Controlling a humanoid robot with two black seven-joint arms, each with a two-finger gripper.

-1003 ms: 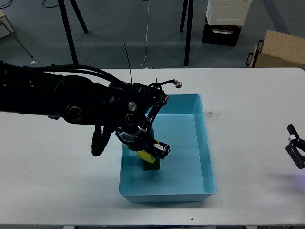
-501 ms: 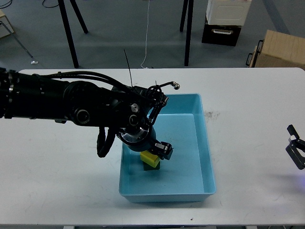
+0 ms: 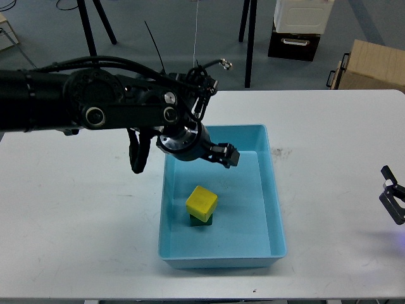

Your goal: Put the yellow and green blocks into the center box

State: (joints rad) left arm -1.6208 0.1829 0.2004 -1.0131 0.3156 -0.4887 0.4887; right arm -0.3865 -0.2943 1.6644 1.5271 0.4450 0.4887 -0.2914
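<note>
Here, you see the small yellow cube-shaped block [image 3: 202, 202] resting on top of the dark green block [image 3: 201, 220], the pair stacked inside the light blue rectangular plastic box [image 3: 276, 209] at the middle of the white table [image 3: 76, 215]. The stack sits toward the 7 o'clock part of the box floor, close to the left wall but apart from it. The yellow block is turned slightly askew on the green one, so only a thin strip of green shows beneath its lower edge.

Your left gripper [image 3: 224, 155] hangs over the box's 11 o'clock area, above and apart from the stack; the blocks lie at about 7 o'clock from its fingertips with clear blue floor between them. The fingers are dark and bunched together from this angle, and you cannot tell whether they are parted or closed; nothing is visibly held in them.

The box has smooth, glossy walls with rounded corners and a slightly flared rim. The yellow block looks matte with crisp edges. The left arm is black, bulky, jointed metal with loose black cables looping over it.

Your right gripper [image 3: 392, 197] shows at the 3 o'clock edge of the table, its fingers parted and holding nothing.
</note>
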